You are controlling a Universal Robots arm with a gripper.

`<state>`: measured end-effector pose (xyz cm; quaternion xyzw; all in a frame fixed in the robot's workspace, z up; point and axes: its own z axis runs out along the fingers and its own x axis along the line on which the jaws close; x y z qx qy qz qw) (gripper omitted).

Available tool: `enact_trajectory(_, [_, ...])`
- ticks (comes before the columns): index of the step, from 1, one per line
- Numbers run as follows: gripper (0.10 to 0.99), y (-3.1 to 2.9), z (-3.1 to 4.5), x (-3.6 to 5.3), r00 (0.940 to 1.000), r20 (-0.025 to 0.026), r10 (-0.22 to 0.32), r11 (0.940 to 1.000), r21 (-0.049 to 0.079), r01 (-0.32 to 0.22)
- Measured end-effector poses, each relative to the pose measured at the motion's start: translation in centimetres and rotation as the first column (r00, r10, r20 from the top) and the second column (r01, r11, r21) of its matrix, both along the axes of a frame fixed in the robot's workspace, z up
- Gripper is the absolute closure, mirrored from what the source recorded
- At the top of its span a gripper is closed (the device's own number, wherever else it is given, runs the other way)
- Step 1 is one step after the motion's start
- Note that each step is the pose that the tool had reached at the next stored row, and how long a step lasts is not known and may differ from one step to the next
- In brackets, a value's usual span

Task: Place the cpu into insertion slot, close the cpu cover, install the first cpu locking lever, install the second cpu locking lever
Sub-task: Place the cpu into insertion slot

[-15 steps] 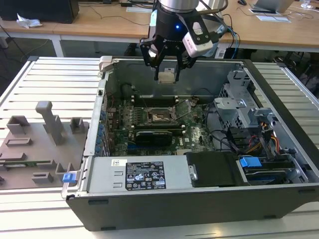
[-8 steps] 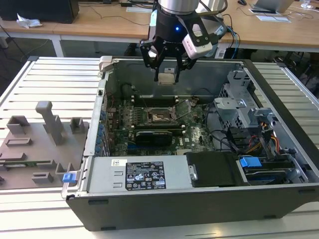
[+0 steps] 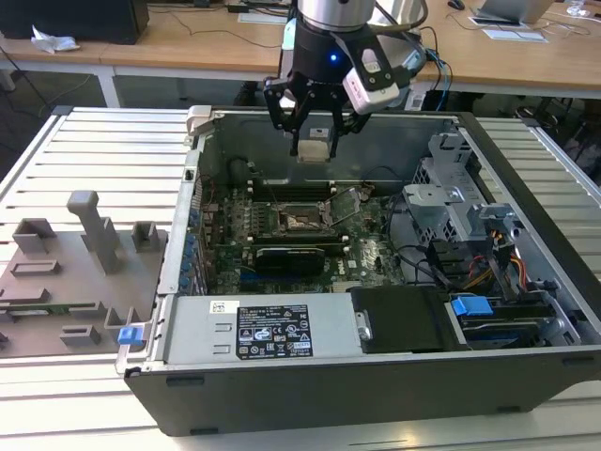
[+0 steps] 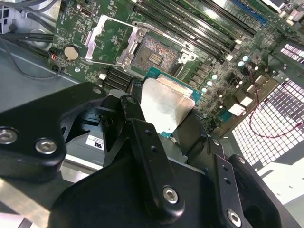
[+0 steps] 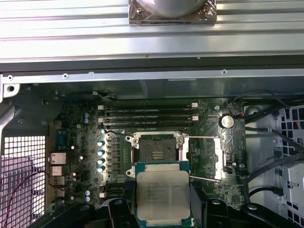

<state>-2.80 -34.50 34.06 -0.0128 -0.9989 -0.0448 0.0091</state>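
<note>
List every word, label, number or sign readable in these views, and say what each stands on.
Nothing can be quoted; all print is too small or blurred.
Large white label on the power supply: lines of print, unreadable.
Small white sticker beside it: unreadable.
Metal top of the cpu, held in the gripper jaws: faint markings, unreadable.
White sticker in the second wrist view: unreadable.

The cpu (image 5: 163,195) shows a dull, smooth metal top — the cpu cover (image 4: 93,40), bright bare metal.
</note>
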Motion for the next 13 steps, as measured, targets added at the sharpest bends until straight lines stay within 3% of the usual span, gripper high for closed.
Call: enact_trajectory(13, [0.545,0.0,-0.43,0.0,1.0,0.0001,0.0,1.0,0.0,0.0])
